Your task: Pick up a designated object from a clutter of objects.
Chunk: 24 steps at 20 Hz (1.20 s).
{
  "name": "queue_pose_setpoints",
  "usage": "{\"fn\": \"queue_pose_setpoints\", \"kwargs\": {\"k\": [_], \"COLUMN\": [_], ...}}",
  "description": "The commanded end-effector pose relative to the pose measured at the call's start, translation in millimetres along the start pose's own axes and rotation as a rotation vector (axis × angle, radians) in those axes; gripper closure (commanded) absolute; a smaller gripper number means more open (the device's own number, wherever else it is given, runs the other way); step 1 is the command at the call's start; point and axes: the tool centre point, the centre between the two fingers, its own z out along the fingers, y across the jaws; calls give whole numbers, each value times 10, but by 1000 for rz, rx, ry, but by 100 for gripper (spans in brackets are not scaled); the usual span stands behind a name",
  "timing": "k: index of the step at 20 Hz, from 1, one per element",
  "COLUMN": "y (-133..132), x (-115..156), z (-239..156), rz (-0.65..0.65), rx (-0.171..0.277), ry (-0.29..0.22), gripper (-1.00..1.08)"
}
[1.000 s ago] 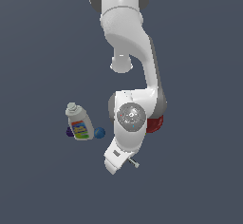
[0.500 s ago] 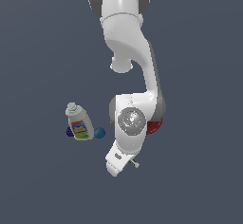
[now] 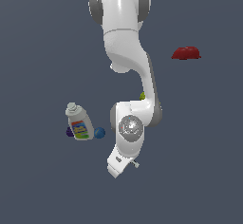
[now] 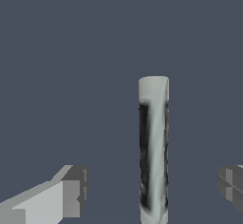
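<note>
In the wrist view the marker pen [image 4: 153,147] lies on the grey floor, a slim white-grey barrel with black streaks. It lies between my two fingertips, about midway, and touches neither. My gripper [image 4: 152,187] is open around it, with one finger [image 4: 71,190] on one side and the other finger [image 4: 231,184] at the picture's edge. In the exterior view my gripper [image 3: 129,164] is low over the floor at the arm's lower end, and the hand hides part of the pen. The rest of the clutter lies apart from it.
The white labelled bottle [image 3: 79,122] stands to the exterior view's left of the arm, with the blue ball [image 3: 99,133] and purple bit [image 3: 69,132] against it. The dark red bowl [image 3: 186,53] is far off at the upper right. The yellow-green ball [image 3: 142,96] peeks from behind the arm.
The dark red bowl, which showed right beside the arm's elbow, now shows far up and to the exterior view's right. The hand has barely moved.
</note>
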Motion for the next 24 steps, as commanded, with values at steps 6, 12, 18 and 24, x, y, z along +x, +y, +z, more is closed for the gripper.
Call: {"fn": "queue_pose_setpoints", "kwargs": {"k": [6,12,18,24], "y": [4,4,6,40], "x": [13,13,7,-80], "z": [102,102,92,-57], "rz": [-2,-2,-2,-2], "rx": [0,0,0,0], "ry": [0,0,0,0], "gripper": [108,108,108,108]}}
